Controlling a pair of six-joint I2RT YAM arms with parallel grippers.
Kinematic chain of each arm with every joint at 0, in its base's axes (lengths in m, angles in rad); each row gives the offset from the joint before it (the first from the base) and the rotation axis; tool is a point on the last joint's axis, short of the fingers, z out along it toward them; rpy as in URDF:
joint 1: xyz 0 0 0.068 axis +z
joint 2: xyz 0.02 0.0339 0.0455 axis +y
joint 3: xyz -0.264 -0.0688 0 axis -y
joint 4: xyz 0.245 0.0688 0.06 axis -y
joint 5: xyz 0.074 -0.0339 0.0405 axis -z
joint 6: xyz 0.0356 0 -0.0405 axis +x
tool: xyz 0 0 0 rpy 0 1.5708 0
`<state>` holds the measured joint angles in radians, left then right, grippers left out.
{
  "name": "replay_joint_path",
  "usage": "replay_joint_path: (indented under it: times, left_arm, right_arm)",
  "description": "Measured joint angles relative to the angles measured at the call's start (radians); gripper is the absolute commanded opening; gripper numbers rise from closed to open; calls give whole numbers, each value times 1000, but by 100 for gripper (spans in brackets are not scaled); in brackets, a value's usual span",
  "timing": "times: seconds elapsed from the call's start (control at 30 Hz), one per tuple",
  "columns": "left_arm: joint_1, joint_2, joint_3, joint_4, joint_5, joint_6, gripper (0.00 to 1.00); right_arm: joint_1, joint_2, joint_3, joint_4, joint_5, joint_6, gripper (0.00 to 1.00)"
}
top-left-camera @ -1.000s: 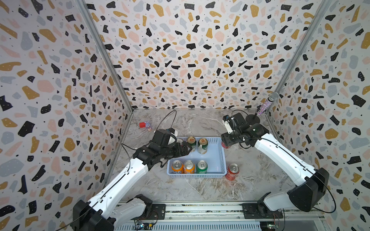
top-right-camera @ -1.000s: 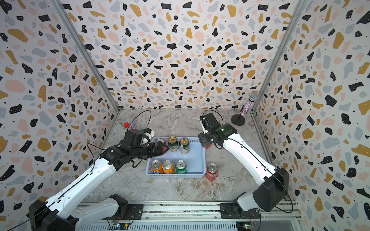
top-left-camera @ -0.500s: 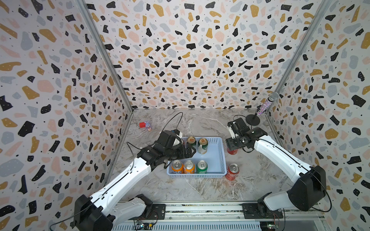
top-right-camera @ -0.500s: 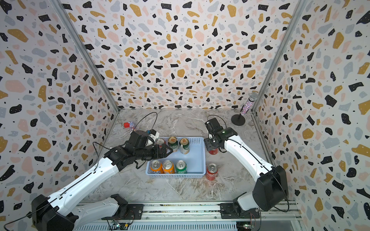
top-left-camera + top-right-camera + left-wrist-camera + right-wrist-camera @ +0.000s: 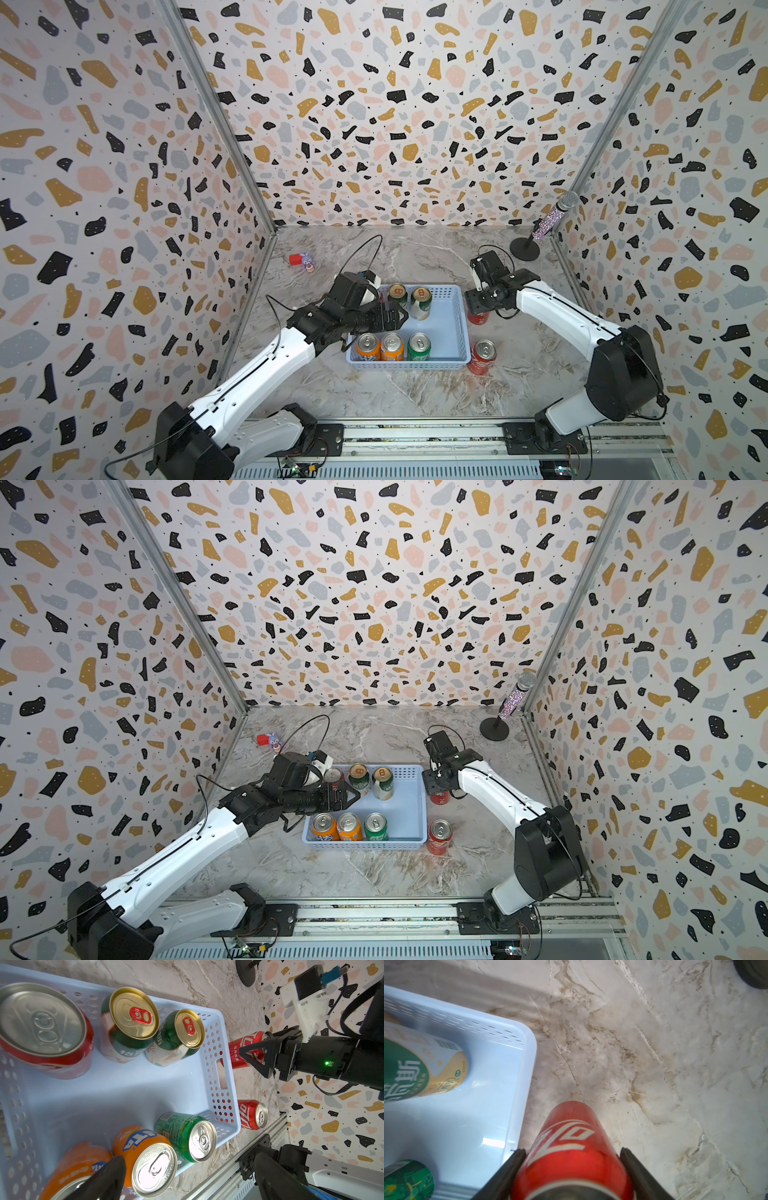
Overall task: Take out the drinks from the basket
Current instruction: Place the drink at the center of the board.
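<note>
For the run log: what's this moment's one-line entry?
right gripper: shut on red can beside basket | left gripper: open over basket | in basket: six cans | outside: second red can upright

Left arm (image 5: 266, 365): reaches in low over the left end of the basket (image 5: 407, 365), forearm near level, wrist rolled onto its side. Left gripper (image 5: 395, 319) hangs above the basket's left half, jaws apart, holding nothing.

Right arm (image 5: 557, 311): wrist bent straight down just outside the basket's right end. Right gripper (image 5: 571, 1153) is clamped on an upright red can (image 5: 571, 1126), one finger on either side.
</note>
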<state>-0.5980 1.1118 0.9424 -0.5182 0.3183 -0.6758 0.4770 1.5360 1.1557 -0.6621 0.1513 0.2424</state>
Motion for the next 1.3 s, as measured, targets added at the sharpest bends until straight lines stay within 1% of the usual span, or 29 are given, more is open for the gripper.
replay_joint_path:
  times: [0.27,0.57,0.73,0.83,0.97,1.13,1.3]
  left_arm:
    - [0,-3,-21,3,-18,12,100]
    - [0,-18,-22,3,-37,23,100]
    - [-1,-24,-28,5,-49,25,100]
    - [-1,-24,-32,4,-49,25,100]
    - [-1,-46,-35,4,-57,24,100]
    - [-1,-94,-38,3,-77,21,100]
    - [-1,-110,-37,-19,-103,21,100]
  right_arm:
    - [0,20,-42,51,6,19,34]
    - [0,40,-62,97,-8,42,45]
    - [0,40,-67,108,-10,45,56]
    - [-1,39,-71,116,-18,44,69]
    - [-3,27,-85,122,-31,42,83]
    - [-6,-7,-98,117,-31,40,91]
    - [-6,-45,-97,115,-40,37,96]
